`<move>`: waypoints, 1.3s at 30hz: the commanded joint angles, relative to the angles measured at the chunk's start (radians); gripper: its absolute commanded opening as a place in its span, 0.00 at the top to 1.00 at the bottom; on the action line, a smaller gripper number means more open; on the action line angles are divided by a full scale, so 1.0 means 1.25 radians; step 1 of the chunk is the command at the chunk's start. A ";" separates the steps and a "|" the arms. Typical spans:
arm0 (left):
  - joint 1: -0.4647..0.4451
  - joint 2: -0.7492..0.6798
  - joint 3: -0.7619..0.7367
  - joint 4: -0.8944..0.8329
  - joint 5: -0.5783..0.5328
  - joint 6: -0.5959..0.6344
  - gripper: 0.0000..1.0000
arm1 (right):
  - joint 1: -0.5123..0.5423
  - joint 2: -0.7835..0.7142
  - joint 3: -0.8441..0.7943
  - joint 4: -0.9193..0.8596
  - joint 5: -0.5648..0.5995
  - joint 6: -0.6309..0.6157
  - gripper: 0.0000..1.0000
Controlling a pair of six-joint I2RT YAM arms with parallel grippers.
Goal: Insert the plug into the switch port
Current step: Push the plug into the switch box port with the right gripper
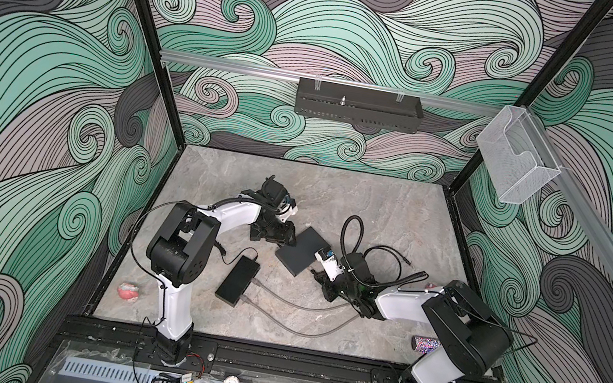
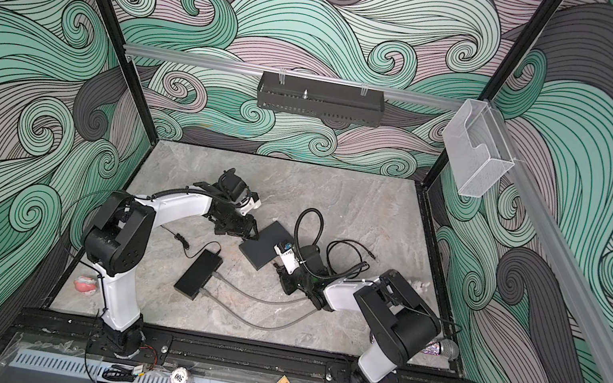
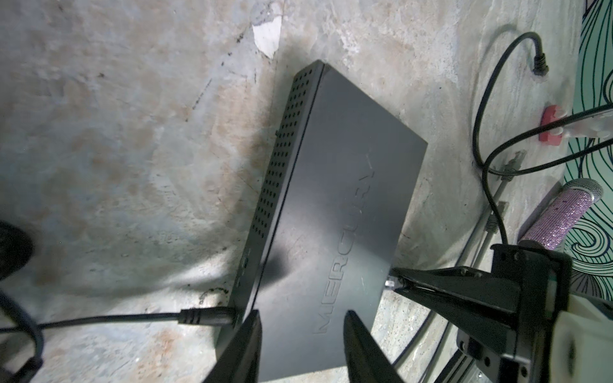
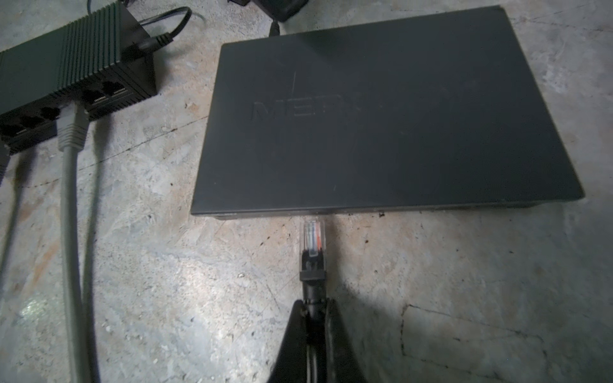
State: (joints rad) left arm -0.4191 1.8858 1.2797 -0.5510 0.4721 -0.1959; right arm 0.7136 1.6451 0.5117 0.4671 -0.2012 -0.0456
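Note:
The switch (image 1: pixel 301 250) (image 2: pixel 266 245) is a flat black box marked MERCURY (image 3: pixel 331 199) (image 4: pixel 381 116), lying mid-table. The plug (image 4: pixel 311 237) is clear, on a black cable. My right gripper (image 4: pixel 315 303) (image 1: pixel 318 274) is shut on its black boot. The plug's tip stands just at the switch's front face, and the ports are hidden under the top's edge. In the left wrist view the plug (image 3: pixel 391 283) points at that same side. My left gripper (image 3: pixel 302 315) (image 1: pixel 289 236) is open, its fingertips over the switch's top at the far-left end.
A power lead (image 3: pixel 205 316) enters the switch's long back side. A second black hub (image 1: pixel 236 286) (image 4: pixel 66 76) with grey cables (image 1: pixel 298 305) lies front left. The black cable (image 1: pixel 390 257) coils behind my right arm. A glitter microphone (image 1: pixel 426 344) and a pink object (image 1: pixel 128 291) sit near the front edge.

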 commanded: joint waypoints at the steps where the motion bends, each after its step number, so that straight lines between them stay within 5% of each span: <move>1: -0.010 0.023 0.014 -0.027 0.012 -0.006 0.56 | 0.003 0.015 0.003 0.026 0.011 0.006 1.00; 11: -0.019 0.030 0.017 -0.001 -0.064 -0.039 0.41 | 0.004 0.023 0.008 0.027 0.003 0.008 1.00; 21: -0.017 0.087 0.165 -0.089 -0.106 -0.005 0.44 | 0.004 0.034 0.007 0.043 0.000 0.011 1.00; 39: -0.055 0.151 0.120 -0.061 -0.052 -0.005 0.49 | 0.006 0.053 0.023 0.059 0.036 0.037 1.00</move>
State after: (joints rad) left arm -0.4652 2.0605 1.4460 -0.6086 0.3733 -0.2058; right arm 0.7147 1.6875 0.5251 0.5243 -0.1905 -0.0277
